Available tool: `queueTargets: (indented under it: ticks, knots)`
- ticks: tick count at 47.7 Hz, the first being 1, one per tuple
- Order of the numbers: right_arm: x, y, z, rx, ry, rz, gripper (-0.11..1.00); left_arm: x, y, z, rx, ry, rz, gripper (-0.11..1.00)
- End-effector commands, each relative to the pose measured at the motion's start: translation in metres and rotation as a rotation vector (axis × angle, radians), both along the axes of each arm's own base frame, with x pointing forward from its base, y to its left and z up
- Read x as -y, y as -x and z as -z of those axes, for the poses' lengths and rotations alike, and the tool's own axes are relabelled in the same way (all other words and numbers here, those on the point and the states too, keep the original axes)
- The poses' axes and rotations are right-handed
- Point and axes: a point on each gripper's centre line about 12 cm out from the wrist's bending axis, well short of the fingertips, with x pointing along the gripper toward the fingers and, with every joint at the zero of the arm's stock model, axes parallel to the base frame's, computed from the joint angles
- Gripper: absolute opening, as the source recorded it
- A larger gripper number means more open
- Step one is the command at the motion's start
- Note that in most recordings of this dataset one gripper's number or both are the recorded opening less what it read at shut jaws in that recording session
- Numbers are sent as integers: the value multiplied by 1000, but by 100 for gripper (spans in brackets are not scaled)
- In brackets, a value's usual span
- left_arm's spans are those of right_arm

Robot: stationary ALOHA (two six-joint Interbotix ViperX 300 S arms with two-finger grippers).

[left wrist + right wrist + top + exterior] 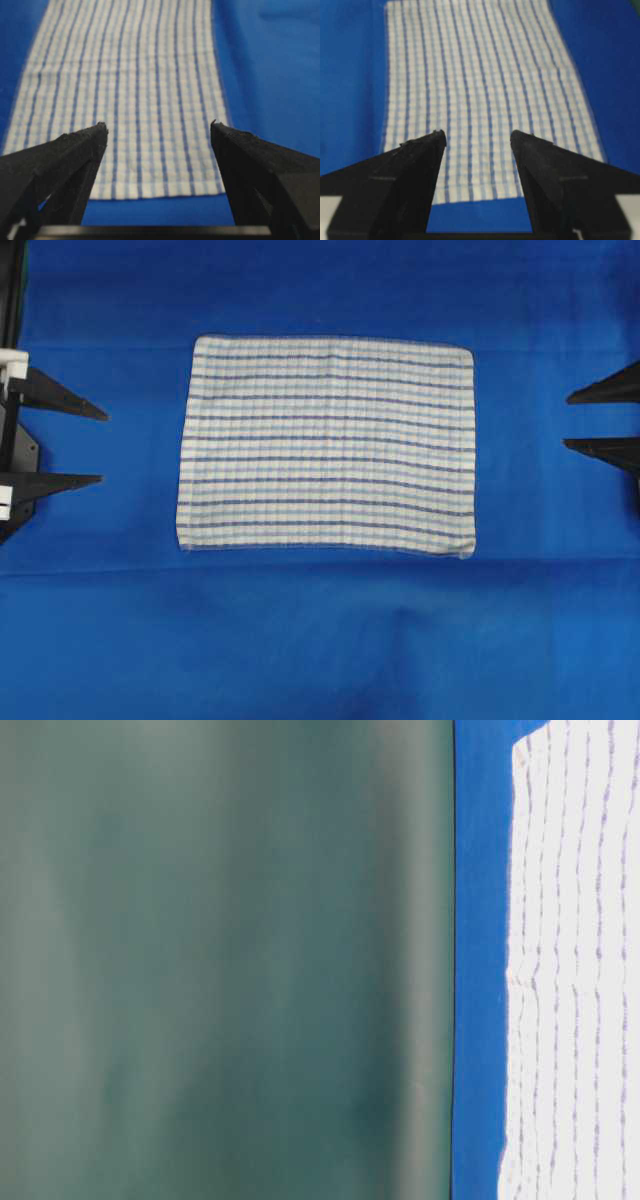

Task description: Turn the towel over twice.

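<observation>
The towel, white with thin dark-blue and light-blue stripes, lies spread flat in the middle of the blue table covering. It also shows as the towel, the towel and the towel. My left gripper stands open at the far left, its black fingertips a short way off the towel's left edge. In the left wrist view the left gripper has nothing between its jaws. My right gripper is open at the far right, apart from the towel's right edge; the right gripper is empty too.
The blue table covering spreads around the towel on all sides, with wide room in front. A dark green backdrop stands behind the table. The left arm's black mount sits at the left edge.
</observation>
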Motion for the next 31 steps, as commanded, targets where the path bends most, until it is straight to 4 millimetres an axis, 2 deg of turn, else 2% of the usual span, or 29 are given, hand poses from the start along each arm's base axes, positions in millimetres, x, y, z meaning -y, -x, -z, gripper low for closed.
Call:
queueTargets:
  ticks: [1,11,17,31]
  knots:
    - [3,3,2,23,-13,14,61,-1,1,2,3,3,-5,79]
    - [7,8,26,16,-29,30,60,-7,7,18,-7,15,-53,79]
    - [8,11,36,39,-51,34,59,-8,9,18,14,16,-62,79]
    - [8,14,40,87,-74,30,58,-8,12,17,31,16,-62,79]
